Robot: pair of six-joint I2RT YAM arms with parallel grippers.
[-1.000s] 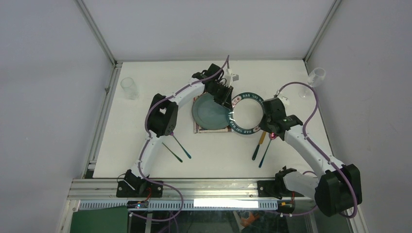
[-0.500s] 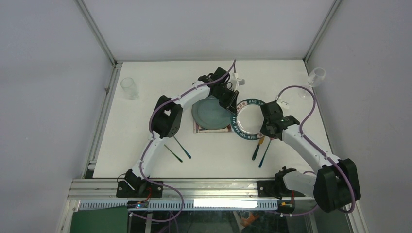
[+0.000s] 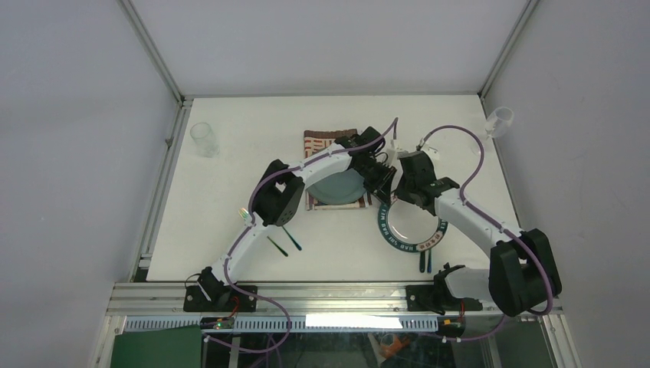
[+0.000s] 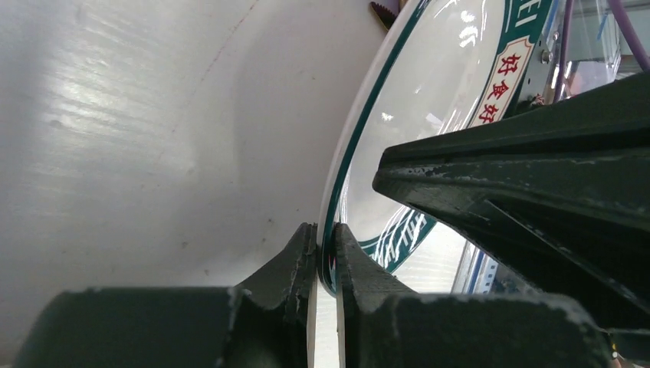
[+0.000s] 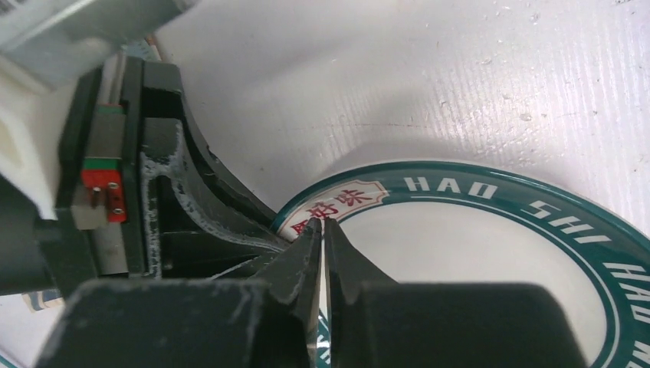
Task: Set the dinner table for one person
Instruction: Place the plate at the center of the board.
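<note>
White walls and aluminium rails box in the dinner table (image 3: 222,199), a matte white top filling the middle of the overhead view. Right of centre over it is the green-rimmed plate (image 3: 398,239). Its lower edge is near the bottom rail and covers two dark utensils (image 3: 425,263) whose tips poke out below. Whether it lies flat I cannot tell. The left gripper (image 3: 385,186) and right gripper (image 3: 395,192) meet at its upper-left rim, only the left clamped tight on that thin edge. Just left, a grey plate (image 3: 336,188) lies on a striped placemat (image 3: 322,139), with two more utensils (image 3: 285,238) below it. A clear cup (image 3: 204,139) stands upper left and a second clear cup (image 3: 498,120) upper right, with bare white along the top and left edges
</note>
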